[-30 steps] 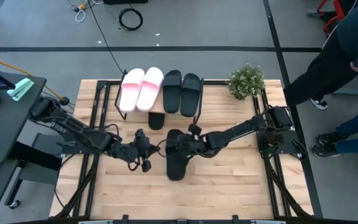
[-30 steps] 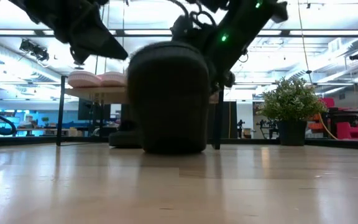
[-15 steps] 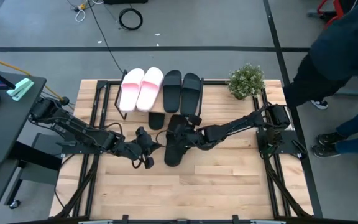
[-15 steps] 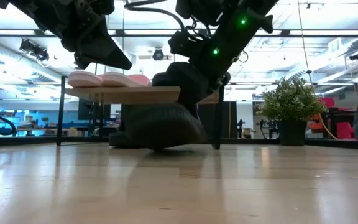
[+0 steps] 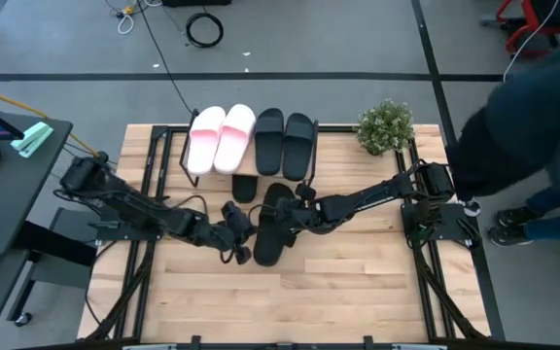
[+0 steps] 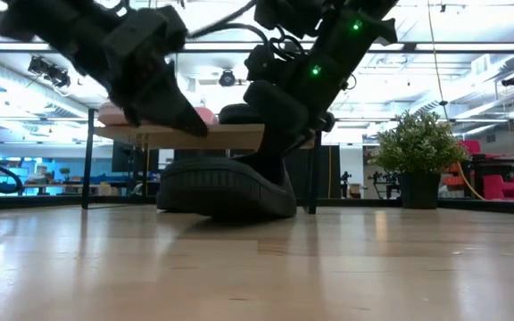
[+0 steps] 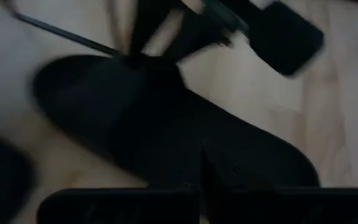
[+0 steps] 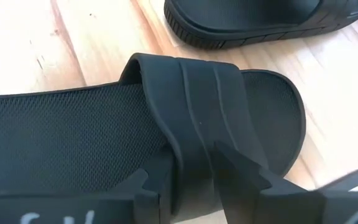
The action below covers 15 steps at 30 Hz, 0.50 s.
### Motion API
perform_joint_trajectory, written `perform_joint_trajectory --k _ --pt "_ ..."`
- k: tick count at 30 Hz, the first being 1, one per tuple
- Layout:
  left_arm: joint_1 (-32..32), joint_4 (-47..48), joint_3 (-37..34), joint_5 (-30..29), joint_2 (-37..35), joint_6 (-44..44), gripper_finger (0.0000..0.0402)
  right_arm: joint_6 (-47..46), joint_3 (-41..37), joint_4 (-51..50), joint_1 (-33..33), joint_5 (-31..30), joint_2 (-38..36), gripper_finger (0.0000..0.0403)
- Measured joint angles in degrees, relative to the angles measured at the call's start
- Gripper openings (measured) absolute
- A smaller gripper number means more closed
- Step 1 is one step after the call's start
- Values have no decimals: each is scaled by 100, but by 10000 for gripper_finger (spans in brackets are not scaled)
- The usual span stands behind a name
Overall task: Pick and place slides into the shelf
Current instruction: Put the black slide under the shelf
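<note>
A black slide [image 5: 268, 226] lies slanted on the table in front of the shelf [image 6: 230, 135]. My right gripper [image 5: 297, 216] is clamped on its strap. My left gripper [image 5: 237, 233] is shut and stands close beside the slide's near end; whether it touches, I cannot tell. Two pale pink slides [image 5: 218, 139] and two black slides [image 5: 284, 143] lie side by side on the shelf's top board. Another black slide [image 5: 245, 188] lies under the shelf on the table. My right gripper pinches the slide's wide strap [image 8: 194, 146] between its two fingers [image 8: 153, 186], coming from the table's right side and slanting down. The fingers lie across the strap. The slide's sole lies low along the table [image 6: 226, 203].
A potted plant [image 5: 385, 126] stands at the table's far right corner. A person in dark clothes [image 5: 528, 117] is beside the table's right edge. The near half of the tabletop [image 5: 290, 301] is bare wood.
My right gripper has carried the slide toward the shelf and turned it from lengthwise to slanted. In the low view it went from end-on, through tipped, to lying side-on and low. My left gripper has moved right, toward the slide.
</note>
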State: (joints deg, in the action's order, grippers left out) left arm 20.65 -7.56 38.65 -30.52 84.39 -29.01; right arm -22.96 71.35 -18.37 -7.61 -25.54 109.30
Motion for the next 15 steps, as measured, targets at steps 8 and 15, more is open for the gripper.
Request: perform_joint_trajectory --k 8,15 --pt "-12 -1153 2 377 939 118 16 0 0 20 2 7 2 110" --pt "-137 -1550 2 452 1616 -73 9 -6 -4 34 0 12 2 110"
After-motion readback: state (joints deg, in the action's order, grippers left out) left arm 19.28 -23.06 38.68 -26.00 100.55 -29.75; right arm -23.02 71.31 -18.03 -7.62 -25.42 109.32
